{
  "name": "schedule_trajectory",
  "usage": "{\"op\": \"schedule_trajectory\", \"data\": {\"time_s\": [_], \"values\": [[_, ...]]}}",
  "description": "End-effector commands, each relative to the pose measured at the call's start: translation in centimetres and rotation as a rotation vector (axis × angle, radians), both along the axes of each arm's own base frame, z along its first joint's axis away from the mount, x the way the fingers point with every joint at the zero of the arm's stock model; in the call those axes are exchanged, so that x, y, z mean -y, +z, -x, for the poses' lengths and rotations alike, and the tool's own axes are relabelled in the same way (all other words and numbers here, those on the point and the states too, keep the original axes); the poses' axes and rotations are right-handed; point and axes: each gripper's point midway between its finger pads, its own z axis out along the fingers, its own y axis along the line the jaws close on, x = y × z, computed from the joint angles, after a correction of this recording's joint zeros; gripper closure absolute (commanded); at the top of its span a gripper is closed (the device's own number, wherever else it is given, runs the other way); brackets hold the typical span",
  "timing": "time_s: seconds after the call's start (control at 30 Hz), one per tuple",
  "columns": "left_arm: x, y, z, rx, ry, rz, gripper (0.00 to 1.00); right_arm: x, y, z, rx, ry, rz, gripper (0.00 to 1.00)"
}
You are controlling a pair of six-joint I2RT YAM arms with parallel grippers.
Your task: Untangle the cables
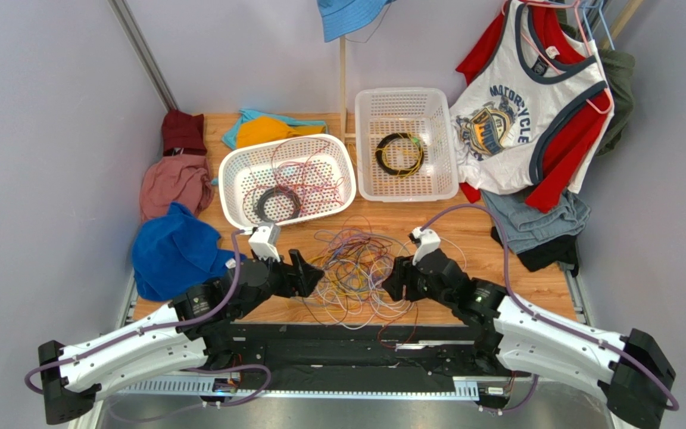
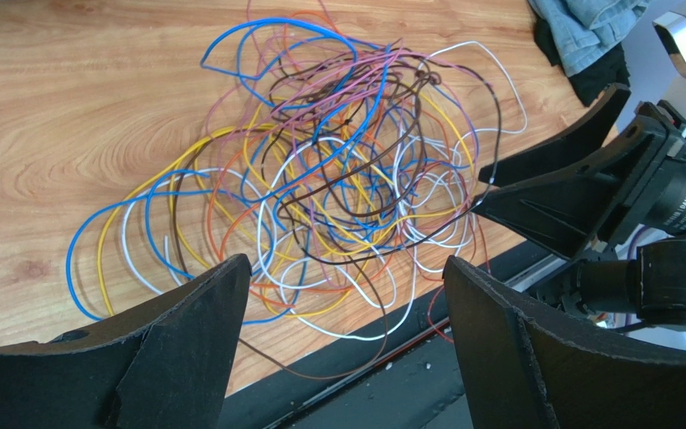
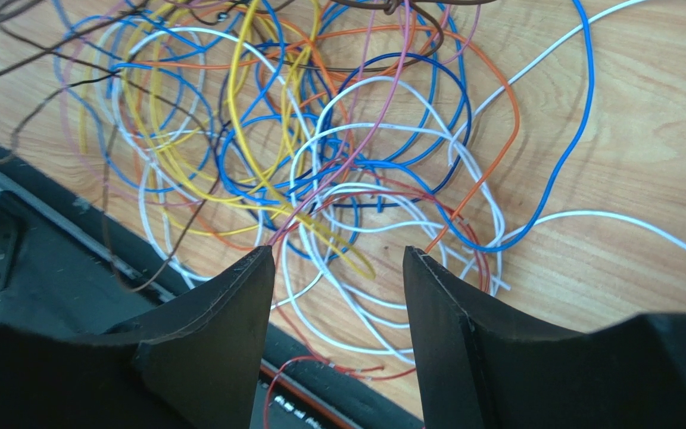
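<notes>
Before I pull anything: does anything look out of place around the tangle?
Yes: a red strand and a brown strand of the cables trail off the table edge onto the black rail, where they might snag.

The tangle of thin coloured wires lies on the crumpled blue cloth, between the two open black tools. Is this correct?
Not the cloth. The top external view shows the tangle of thin coloured wires on the wooden table, between the open left tool and right tool; the crumpled blue cloth lies apart.

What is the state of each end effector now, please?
Left end effector: open, holding nothing.
Right end effector: open, holding nothing.
</notes>
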Motion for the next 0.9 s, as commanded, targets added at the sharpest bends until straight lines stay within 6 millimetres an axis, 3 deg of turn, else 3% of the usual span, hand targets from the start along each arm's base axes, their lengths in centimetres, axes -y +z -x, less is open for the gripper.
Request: {"op": "schedule_trajectory", "data": {"time_s": [0.0,0.07,0.1,0.13,0.2,0.23,0.33,0.37,0.47,0.5,0.57,0.6,0.67,0.7,0.73,0.8,0.83,0.87], "values": [[-0.4,-1.0,0.3,-0.028,0.015,0.005,0.12,-1.7,1.7,-2.7,0.092,-0.025,-0.003,0.42],[-0.4,-1.3,0.4,-0.032,0.013,0.003,0.12,-1.6,1.6,-3.4,0.102,-0.048,0.031,0.48],[-0.4,-1.4,0.3,-0.033,0.015,0.001,0.12,-1.5,1.5,-3.6,0.106,-0.050,0.048,0.57],[-0.3,-1.4,0.3,-0.033,0.013,0.001,0.12,-1.3,1.3,-3.8,0.107,-0.058,0.064,0.77],[-0.3,-1.6,0.3,-0.035,0.013,-0.003,0.12,-1.0,2.7,-4.5,0.141,-0.084,0.080,0.95],[-0.2,-1.5,0.3,-0.034,0.012,0.000,0.12,-0.7,4.4,-4.7,0.183,-0.089,0.062,1.00],[-0.2,-1.5,0.3,-0.031,0.010,0.001,0.12,0.3,10.3,-4.8,0.290,-0.092,0.020,1.00],[-0.2,-1.4,0.2,-0.029,0.015,0.001,0.12,0.8,15.9,-4.7,0.383,-0.104,-0.086,1.00],[-0.2,-1.3,0.2,-0.022,0.018,0.015,0.12,3.0,23.3,-3.6,0.525,-0.109,-0.163,1.00],[-0.2,-1.1,0.1,-0.018,0.020,0.023,0.12,3.9,27.5,-3.2,0.584,-0.120,-0.213,1.00],[-0.1,-1.0,0.1,-0.013,0.020,0.035,0.12,5.2,30.2,-2.4,0.620,-0.111,-0.202,1.00],[-0.1,-1.0,0.1,-0.011,0.017,0.041,0.12,5.5,32.5,-2.0,0.644,-0.106,-0.225,1.00],[0.2,-0.9,0.2,-0.010,0.010,0.055,0.12,5.1,31.6,-1.7,0.608,-0.063,-0.171,0.69],[0.4,-1.0,0.3,-0.015,0.003,0.061,0.12,4.0,29.9,-2.2,0.557,-0.039,-0.124,0.54],[0.6,-0.9,0.3,-0.014,-0.001,0.069,0.12,3.2,26.8,-2.5,0.493,-0.012,-0.063,0.42],[0.9,-1.3,0.4,-0.028,-0.014,0.065,0.12,1.1,21.9,-2.3,0.373,0.046,-0.023,0.38],[0.9,-1.4,0.5,-0.032,-0.017,0.061,0.12,0.1,17.6,-2.5,0.304,0.069,0.024,0.37],[1.0,-1.4,0.5,-0.036,-0.021,0.058,0.12,-0.4,15.9,-2.4,0.274,0.077,0.028,0.37]]}}
